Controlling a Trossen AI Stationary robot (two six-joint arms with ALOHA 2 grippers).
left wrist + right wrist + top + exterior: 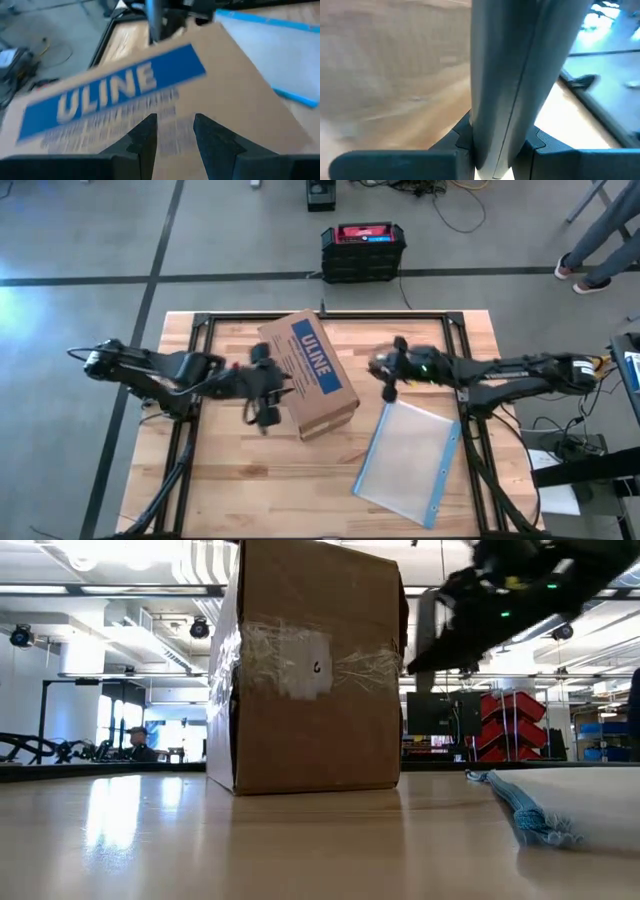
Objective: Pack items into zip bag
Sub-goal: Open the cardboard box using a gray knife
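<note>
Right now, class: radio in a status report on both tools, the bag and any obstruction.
Left tool open, at ULINE box. Right tool shut on a flat grey piece. Zip bag flat on table; no items visible. Box stands mid-table.

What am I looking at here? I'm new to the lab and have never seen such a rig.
This is a robot with two dark arms at a wooden table, each ending in a two-finger pincer. One picture looks straight down, one looks level across the tabletop, and two come from cameras on the wrists. On the table are a brown ULINE box and, beside it, a flat clear zip bag with a blue strip. The left pincer is open next to the box and holds nothing. The right pincer, between box and bag, is shut on a grey flat piece; I cannot tell what that is.
</note>
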